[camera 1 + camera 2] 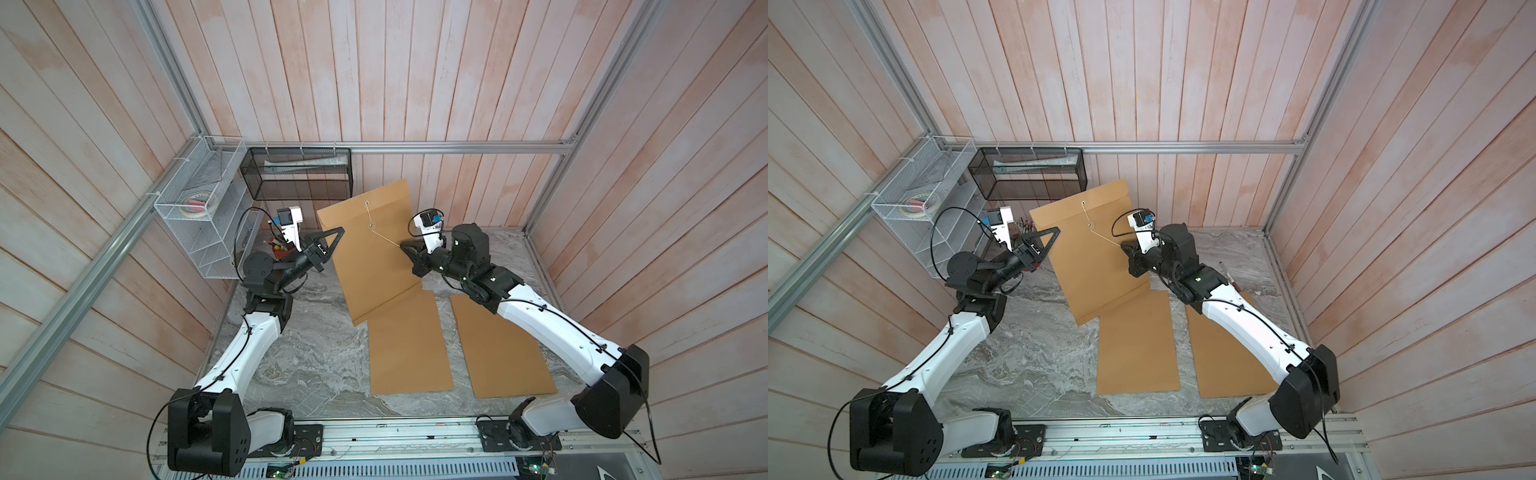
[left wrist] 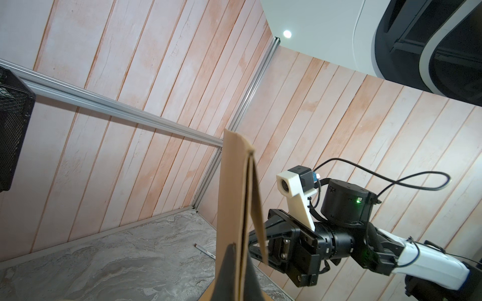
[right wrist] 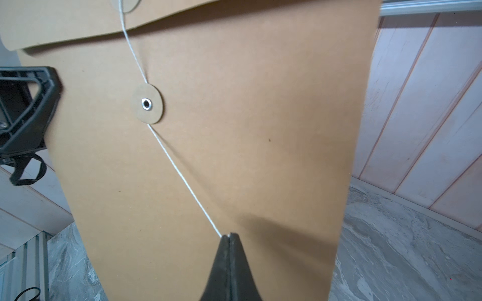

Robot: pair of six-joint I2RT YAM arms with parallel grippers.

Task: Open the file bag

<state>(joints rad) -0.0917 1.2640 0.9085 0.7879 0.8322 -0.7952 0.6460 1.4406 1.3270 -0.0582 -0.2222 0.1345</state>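
Black fingertips of the right gripper [image 3: 229, 235] are pressed together on the end of a thin white string [image 3: 182, 179]. The string is drawn taut from them up to a round brown paper disc with a metal eyelet [image 3: 148, 103] and on to a second disc [image 3: 127, 5] on the folded-down flap [image 3: 65, 26]. Both discs are fixed to the front of the file bag [image 1: 374, 257], a large brown kraft-paper envelope, which is held upright between the two arms over the far part of the grey marble-patterned table [image 1: 311, 365]. Its side edge is clamped in the left gripper [image 2: 241, 256]. Two further brown envelopes [image 1: 409, 345] are laid flat on the table nearer the arm bases, and one of them is overlapped by the bag's lower edge in both top views. A white wire basket [image 1: 195, 208] and a black mesh basket [image 1: 299, 174] are hung on the walls beyond the left arm.
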